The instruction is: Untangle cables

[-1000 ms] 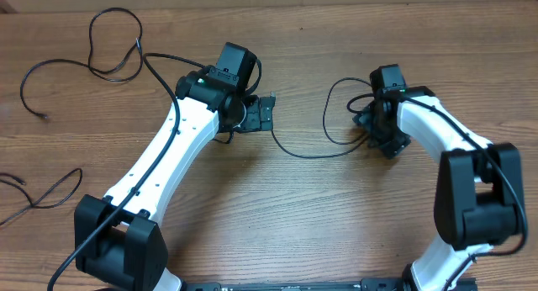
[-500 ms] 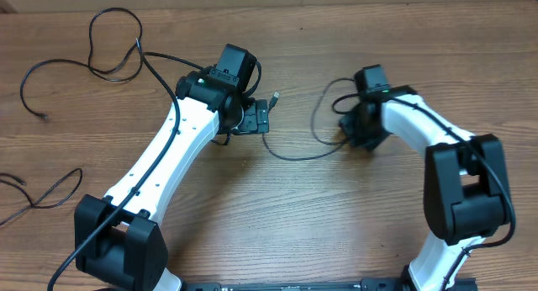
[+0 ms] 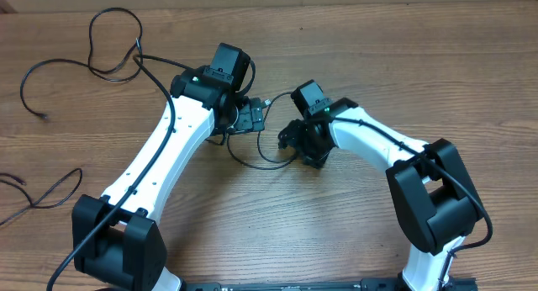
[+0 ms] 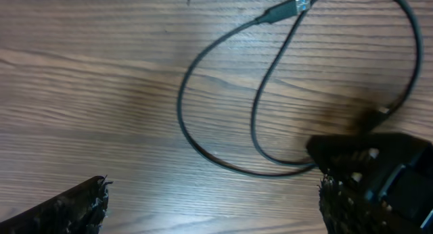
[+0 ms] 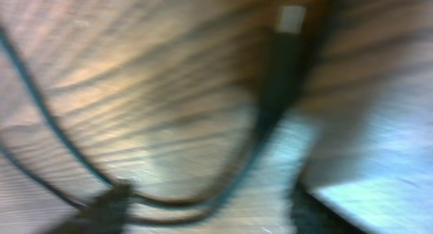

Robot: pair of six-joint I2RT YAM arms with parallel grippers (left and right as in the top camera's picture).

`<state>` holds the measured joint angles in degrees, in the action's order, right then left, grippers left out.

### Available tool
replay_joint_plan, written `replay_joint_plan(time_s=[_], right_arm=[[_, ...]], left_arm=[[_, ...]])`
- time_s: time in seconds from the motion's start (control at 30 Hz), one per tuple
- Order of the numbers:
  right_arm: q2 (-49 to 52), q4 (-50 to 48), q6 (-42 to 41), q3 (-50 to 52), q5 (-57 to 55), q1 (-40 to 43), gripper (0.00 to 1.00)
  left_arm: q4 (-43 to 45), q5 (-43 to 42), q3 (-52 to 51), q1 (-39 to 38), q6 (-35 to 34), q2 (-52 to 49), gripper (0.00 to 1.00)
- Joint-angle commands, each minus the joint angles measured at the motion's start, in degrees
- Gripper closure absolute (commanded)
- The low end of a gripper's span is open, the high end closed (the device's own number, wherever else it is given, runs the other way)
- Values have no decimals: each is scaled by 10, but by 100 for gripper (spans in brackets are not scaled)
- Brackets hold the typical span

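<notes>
Black cable (image 4: 180,109) lies looped on the table (image 3: 353,232) between the arms, well apart from the other cords (image 3: 92,39), likely for straightening. Left fingers (image 4: 84,205) hover wide over it; whether the right fingers (image 3: 292,136) grip it cannot be told.

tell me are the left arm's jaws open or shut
Open: the left gripper has its jaws spread wide in the left wrist view, and the looped cable lies on the table ahead, ungripped.

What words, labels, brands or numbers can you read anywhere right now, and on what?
None. No readable text shows on the table, the cables or the plug. The right wrist view is too blurred to read anything.
</notes>
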<state>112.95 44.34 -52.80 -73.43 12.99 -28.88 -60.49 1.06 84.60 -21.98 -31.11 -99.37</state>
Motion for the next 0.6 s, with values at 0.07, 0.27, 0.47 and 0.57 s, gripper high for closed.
replay_joint_plan(time_s=[0.07, 0.27, 0.47, 0.57], right_arm=[[28, 131, 23, -97, -110, 69, 5], [27, 299, 26, -265, -179, 162, 0], [27, 354, 109, -332, -130, 246, 0], [27, 358, 155, -330, -89, 270, 0]], left_arm=[[17, -87, -1, -1, -45, 0, 0], [21, -98, -24, -34, -213, -7, 1], [56, -92, -109, -82, -489, -7, 11], [107, -80, -157, -105, -611, -7, 7]])
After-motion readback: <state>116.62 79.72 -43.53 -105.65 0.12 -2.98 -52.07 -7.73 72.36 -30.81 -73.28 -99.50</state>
